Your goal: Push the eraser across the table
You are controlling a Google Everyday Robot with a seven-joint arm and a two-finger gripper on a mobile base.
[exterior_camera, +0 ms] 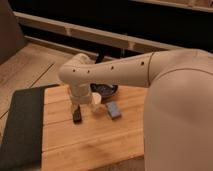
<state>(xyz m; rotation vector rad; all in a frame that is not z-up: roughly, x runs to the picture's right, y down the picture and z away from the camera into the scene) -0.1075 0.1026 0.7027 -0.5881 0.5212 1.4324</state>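
Observation:
The eraser [77, 115] is a small black bar lying on the light wooden table [85, 142], left of centre. My gripper [76, 104] hangs from the cream arm's wrist straight above the eraser's far end, well above it and not touching it. The white cup [96, 102] stands just right of the eraser. The arm reaches in from the right and hides much of the table's right side.
A blue-grey block [114, 110] lies right of the cup. A dark bowl [105, 90] sits behind the cup, partly under the arm. A dark grey mat [22, 125] covers the table's left side. Wooden floor lies beyond the far edge.

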